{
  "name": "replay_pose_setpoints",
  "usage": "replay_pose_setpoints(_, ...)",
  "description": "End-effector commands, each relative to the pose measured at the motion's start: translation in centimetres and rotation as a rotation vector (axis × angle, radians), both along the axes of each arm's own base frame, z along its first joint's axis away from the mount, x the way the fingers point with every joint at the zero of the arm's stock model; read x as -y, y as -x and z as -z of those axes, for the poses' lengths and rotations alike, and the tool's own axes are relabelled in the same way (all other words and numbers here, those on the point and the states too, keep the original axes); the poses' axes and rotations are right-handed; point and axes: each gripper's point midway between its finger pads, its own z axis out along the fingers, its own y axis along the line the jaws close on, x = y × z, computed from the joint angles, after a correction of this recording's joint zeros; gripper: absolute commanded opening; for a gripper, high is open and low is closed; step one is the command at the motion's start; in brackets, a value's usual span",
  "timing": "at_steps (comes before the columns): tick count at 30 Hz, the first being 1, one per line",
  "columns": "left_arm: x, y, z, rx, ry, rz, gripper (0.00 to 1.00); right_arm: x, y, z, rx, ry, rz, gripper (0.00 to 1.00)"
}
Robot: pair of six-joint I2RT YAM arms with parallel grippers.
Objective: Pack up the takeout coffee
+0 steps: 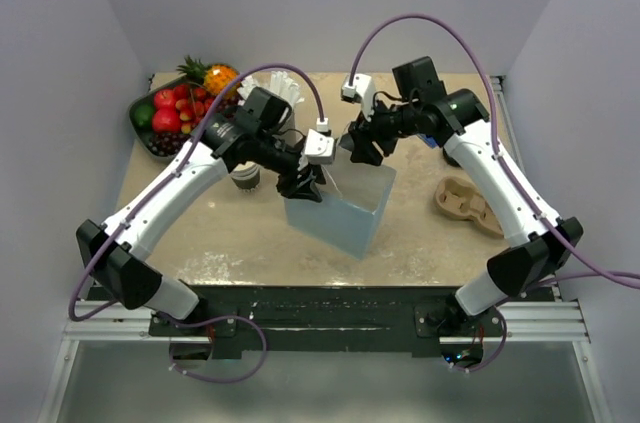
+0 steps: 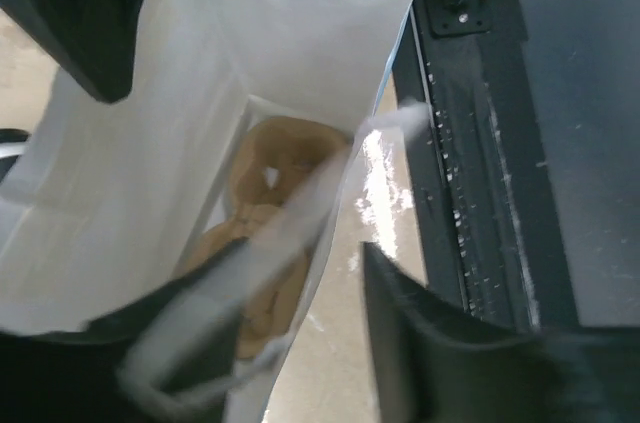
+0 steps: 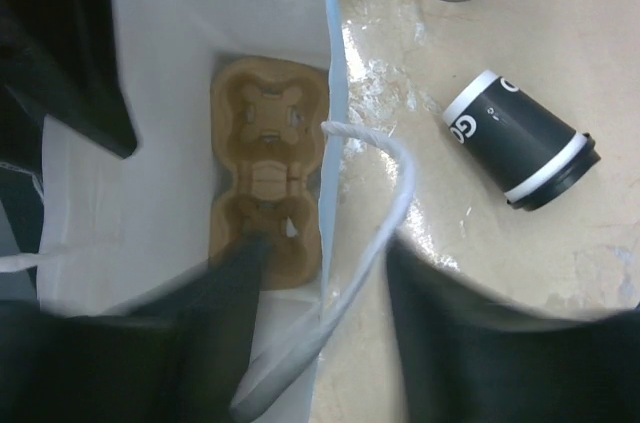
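The takeout coffee (image 3: 520, 148), a dark paper cup with white bands and a round black plastic lid, lies on its side on the beige worktop (image 3: 570, 13), just beside the tall white paper bag (image 3: 160, 73). A brown moulded-pulp cup carrier (image 3: 265, 168) lies flat in the bag's bottom. Both arms lean over the bag's mouth. The left gripper (image 1: 300, 186) and the right gripper (image 1: 362, 151) are each parted and astride a bag handle.

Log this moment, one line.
left gripper: open, astride white paper bag handle | right gripper: open, astride other handle | brown pulp cup carrier: inside bag | black-lidded dark paper cup: lying outside bag
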Motion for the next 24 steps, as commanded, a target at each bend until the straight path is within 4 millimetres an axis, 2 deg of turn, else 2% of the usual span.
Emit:
replay_pose_setpoints(1,0.6,0.4,-1.3,0.038,-0.001,0.039,0.37,-1.5,-0.1,-0.1,0.016,-0.064,-0.078,0.28)
replay_pose_setpoints(2,0.6,0.4,-1.5,0.035,-0.002,0.038,0.26,-1.5,-0.1,-0.2,0.013,-0.065,-0.078,0.17)
replay_pose_setpoints(4,0.6,0.6,-1.8,0.025,0.007,0.037,0.2,-1.6,0.1,-1.1,0.029,-0.083,-0.084,0.04)
replay_pose_setpoints(5,0.7,0.7,-2.4,0.03,0.018,0.038,0.08,-1.7,0.4,-1.5,0.035,-0.094,-0.093,0.01)
replay_pose_setpoints(7,0.8,0.8,-3.4,0.022,0.037,0.029,0.0,-1.7,0.7,-2.7,0.059,-0.104,-0.11,0.0)
replay_pose_setpoints(9,1.0,0.7,-5.2,0.047,0.068,0.026,0.0,-1.7,1.2,-4.3,0.07,-0.115,-0.143,0.0)
replay_pose_setpoints(10,1.1,0.9,-5.9,0.044,0.084,0.025,0.0,-1.9,1.2,-4.2,0.057,-0.113,-0.154,0.0)
replay_pose_setpoints(11,1.1,0.9,-7.1,0.061,0.103,0.022,0.0,-2.1,1.2,-5.7,0.083,-0.131,-0.164,0.0)
replay_pose_setpoints(14,1.2,1.3,-9.2,0.081,0.14,0.022,0.0,-2.1,0.9,-6.3,0.077,-0.122,-0.162,0.0)
replay_pose_setpoints(16,1.1,1.3,-10.1,0.083,0.148,0.005,0.0,-2.1,0.5,-8.1,0.122,-0.132,-0.15,0.0)
replay_pose_setpoints(17,1.0,1.3,-11.3,0.105,0.166,-0.002,0.0,-2.3,0.1,-9.3,0.15,-0.147,-0.145,0.0)
replay_pose_setpoints(20,1.0,1.5,-13.1,0.132,0.187,-0.009,0.0,-2.6,0.0,-10.5,0.157,-0.166,-0.148,0.0)
replay_pose_setpoints(24,1.2,1.8,-13.1,0.128,0.185,-0.006,0.0,-2.8,0.2,-9.6,0.12,-0.163,-0.156,0.0)
